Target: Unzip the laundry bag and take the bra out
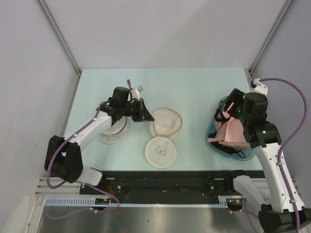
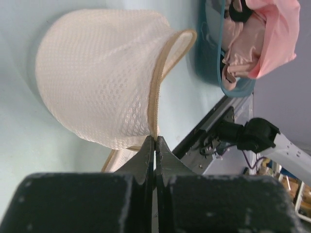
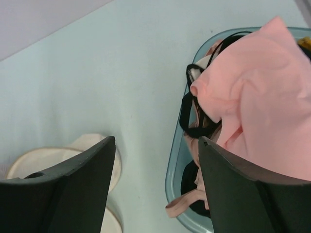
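The cream laundry bag lies open in mid-table: one domed half (image 1: 166, 124) stands on edge, and the other half (image 1: 161, 151), with the dark bra icon, lies flat in front of it. My left gripper (image 1: 145, 115) is shut on the standing half's zip edge, and in the left wrist view the zip tape (image 2: 155, 97) runs straight into the closed tips of the left gripper (image 2: 155, 139). The pale pink bra (image 1: 233, 132) (image 3: 252, 92) lies in the teal basket (image 1: 212, 137). My right gripper (image 1: 227, 109) (image 3: 155, 141) hangs open over the basket's left rim (image 3: 176, 170), holding nothing.
Black clothing (image 3: 187, 116) and a beige strap (image 3: 182, 206) share the basket with the bra. A whiter round pouch (image 1: 112, 134) lies under my left arm. The table's metal front rail (image 1: 170, 182) and grey side walls bound the space.
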